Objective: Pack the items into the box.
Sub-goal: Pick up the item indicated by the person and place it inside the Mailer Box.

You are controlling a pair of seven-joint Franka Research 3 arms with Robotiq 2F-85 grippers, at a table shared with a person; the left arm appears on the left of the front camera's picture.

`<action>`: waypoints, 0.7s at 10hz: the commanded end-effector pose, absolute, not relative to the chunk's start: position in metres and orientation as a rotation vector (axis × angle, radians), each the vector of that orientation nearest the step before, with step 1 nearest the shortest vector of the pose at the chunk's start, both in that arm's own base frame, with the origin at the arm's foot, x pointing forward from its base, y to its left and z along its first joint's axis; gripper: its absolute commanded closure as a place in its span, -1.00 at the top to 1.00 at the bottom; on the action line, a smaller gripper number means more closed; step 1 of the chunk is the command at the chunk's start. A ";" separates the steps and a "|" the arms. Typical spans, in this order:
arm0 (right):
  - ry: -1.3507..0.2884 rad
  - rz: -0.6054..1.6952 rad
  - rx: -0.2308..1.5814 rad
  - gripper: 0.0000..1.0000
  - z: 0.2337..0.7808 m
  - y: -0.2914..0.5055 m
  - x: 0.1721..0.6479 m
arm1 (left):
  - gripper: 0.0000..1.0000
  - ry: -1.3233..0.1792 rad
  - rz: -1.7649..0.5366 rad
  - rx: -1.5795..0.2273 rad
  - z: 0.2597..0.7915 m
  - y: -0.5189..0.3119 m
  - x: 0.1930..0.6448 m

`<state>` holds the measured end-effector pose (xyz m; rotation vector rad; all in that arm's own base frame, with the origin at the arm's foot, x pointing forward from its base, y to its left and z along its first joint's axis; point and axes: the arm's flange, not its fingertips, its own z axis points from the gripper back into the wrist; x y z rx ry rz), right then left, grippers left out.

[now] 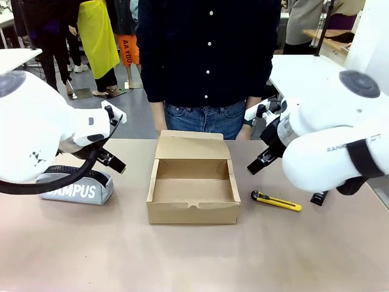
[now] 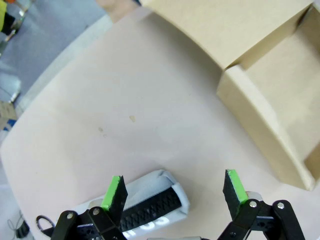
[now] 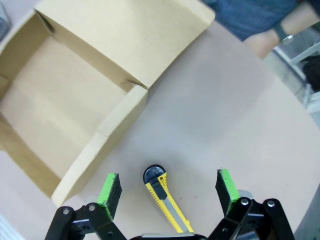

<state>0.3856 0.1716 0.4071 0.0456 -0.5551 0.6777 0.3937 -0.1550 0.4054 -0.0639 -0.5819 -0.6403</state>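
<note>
text | pouch (image 1: 76,190) | white "AMPUS" readable | leading letter covered

Open brown box (image 1: 193,214) mid-table — empty, CAMPUS pouch (image 1: 76,190) left, yellow knife (image 1: 276,201) right

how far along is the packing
Nothing packed yet: the box stands open and empty. Nothing in hand: the left pincer hangs open over the pouch, the right pincer open over the utility knife, both lying on the table. All packing is left.
</note>
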 end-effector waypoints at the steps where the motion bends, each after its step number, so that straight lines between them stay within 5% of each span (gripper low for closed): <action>1: -0.519 0.697 0.151 1.00 0.455 0.141 0.364 | 1.00 -0.573 -0.561 -0.134 0.452 -0.113 0.347; 3: -0.560 0.489 0.355 1.00 0.492 0.088 0.338 | 1.00 -0.539 -0.424 -0.280 0.490 -0.073 0.323; 5: -0.623 0.193 0.590 1.00 0.532 -0.004 0.308 | 1.00 -0.597 -0.343 -0.602 0.518 0.014 0.300; 7: -0.760 0.000 0.827 1.00 0.539 -0.114 0.269 | 1.00 -0.712 -0.032 -0.939 0.500 0.114 0.277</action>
